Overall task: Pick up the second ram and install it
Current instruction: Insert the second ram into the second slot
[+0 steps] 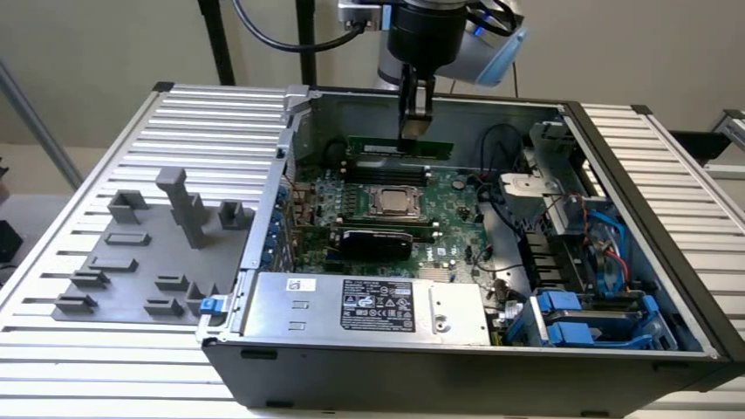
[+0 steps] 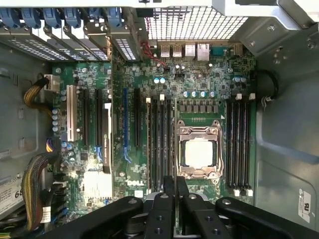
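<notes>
The second ram [image 1: 402, 147], a long thin green stick, hangs level inside the open computer case [image 1: 652, 218]. It is on the far side of the CPU socket [image 1: 396, 202], just over the memory slots there. My gripper [image 1: 413, 131] comes straight down from above and is shut on the stick's upper edge near its middle. In the wrist view the two black fingers [image 2: 169, 189] are pressed together over the slots [image 2: 159, 144] beside the CPU socket [image 2: 199, 152]. The stick shows edge-on as a thin line between them and beyond their tips. I cannot tell whether the stick touches a slot.
A black card [image 1: 372, 240] lies on the near side of the socket, and the grey power supply [image 1: 361, 305] sits at the case front. Cables [image 1: 512, 227] and blue drive bays [image 1: 582, 319] fill the exterior view's right. Grey fixture blocks [image 1: 152, 253] stand on the slatted table outside the case.
</notes>
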`<action>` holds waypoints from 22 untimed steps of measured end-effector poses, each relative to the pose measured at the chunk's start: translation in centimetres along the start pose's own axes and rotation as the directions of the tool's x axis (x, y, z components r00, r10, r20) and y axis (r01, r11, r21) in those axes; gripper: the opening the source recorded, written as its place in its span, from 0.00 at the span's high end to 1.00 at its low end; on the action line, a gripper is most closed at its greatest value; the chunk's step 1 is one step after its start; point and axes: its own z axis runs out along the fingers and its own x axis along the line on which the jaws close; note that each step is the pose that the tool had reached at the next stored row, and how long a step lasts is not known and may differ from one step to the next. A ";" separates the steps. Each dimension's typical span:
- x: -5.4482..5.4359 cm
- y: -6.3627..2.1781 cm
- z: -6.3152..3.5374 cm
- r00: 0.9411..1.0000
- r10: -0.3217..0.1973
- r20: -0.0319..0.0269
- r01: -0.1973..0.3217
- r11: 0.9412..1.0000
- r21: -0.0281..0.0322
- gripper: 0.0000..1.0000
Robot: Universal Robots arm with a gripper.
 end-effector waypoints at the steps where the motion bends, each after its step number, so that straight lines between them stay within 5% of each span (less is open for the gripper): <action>1: 0.0 0.00 0.00 1.000 0.000 0.000 0.000 1.000 0.000 1.00; 22: 0.0 0.03 3.27 1.000 0.000 0.000 0.000 1.000 0.000 1.00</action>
